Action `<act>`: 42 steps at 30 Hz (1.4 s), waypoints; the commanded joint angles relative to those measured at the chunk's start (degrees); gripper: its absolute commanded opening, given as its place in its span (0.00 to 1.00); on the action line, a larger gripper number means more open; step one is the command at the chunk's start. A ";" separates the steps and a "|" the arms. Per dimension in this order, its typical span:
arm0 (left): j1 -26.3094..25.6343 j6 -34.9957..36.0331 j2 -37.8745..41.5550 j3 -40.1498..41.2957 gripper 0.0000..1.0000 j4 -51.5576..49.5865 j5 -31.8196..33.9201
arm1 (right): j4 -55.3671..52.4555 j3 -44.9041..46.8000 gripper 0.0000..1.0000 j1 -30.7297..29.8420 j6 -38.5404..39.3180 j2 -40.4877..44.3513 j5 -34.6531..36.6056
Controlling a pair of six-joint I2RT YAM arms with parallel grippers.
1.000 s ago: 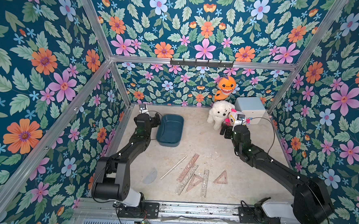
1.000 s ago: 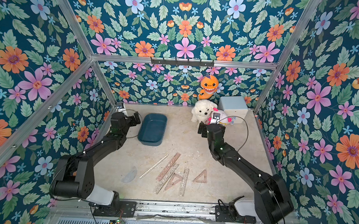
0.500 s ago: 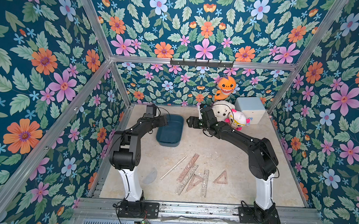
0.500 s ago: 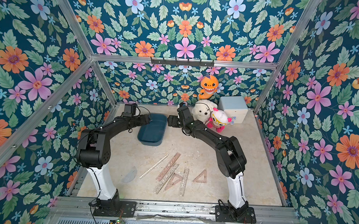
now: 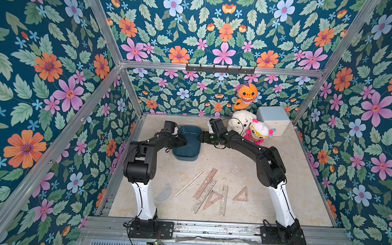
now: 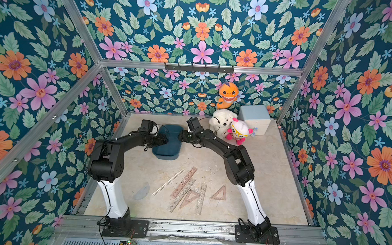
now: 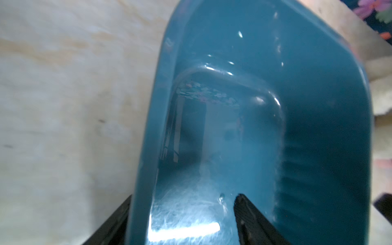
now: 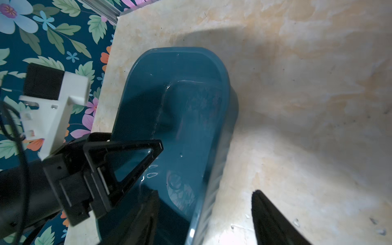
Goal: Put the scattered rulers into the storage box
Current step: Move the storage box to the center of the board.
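Observation:
The dark teal storage box stands on the floor at the back, with nothing in it. My left gripper is open astride its left wall, one finger outside and one inside. My right gripper is open astride the box's right wall, one finger inside and one over the floor. The rulers lie near the front: a clear straight ruler, pinkish stencil rulers, two set squares and a protractor.
A white plush dog and a pink doll sit just behind my right arm. A pale blue cube container stands in the back right corner. An orange plush hangs on the back wall.
Both arms have risen at the elbows and swung their grippers inward to the box's two long sides. Both pairs of jaws have narrowed around the walls.

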State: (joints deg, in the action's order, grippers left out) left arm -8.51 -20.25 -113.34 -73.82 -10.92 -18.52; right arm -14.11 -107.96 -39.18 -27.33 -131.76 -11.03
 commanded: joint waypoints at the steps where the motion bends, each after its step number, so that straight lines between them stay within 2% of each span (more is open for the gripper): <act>1: -1.58 -1.61 0.84 0.60 0.74 1.40 -1.38 | -0.53 1.35 0.70 -0.09 -1.05 0.59 0.30; 11: -7.72 -5.12 0.01 -1.01 0.72 3.30 -1.10 | 1.72 9.29 0.68 0.58 -1.14 5.19 4.26; 20: -10.19 -7.21 -0.36 -1.38 0.72 4.24 -0.55 | 4.86 16.32 0.68 2.40 -1.58 9.17 5.31; 42: -10.20 -10.07 3.89 3.34 0.75 6.62 2.46 | 1.20 10.01 0.68 2.79 1.14 6.00 6.28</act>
State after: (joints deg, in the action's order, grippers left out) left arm -18.76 -30.00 -109.60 -70.15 -5.54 -16.62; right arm -12.21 -97.34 -36.40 -27.22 -125.47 -5.50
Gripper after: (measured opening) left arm 0.754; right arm 0.678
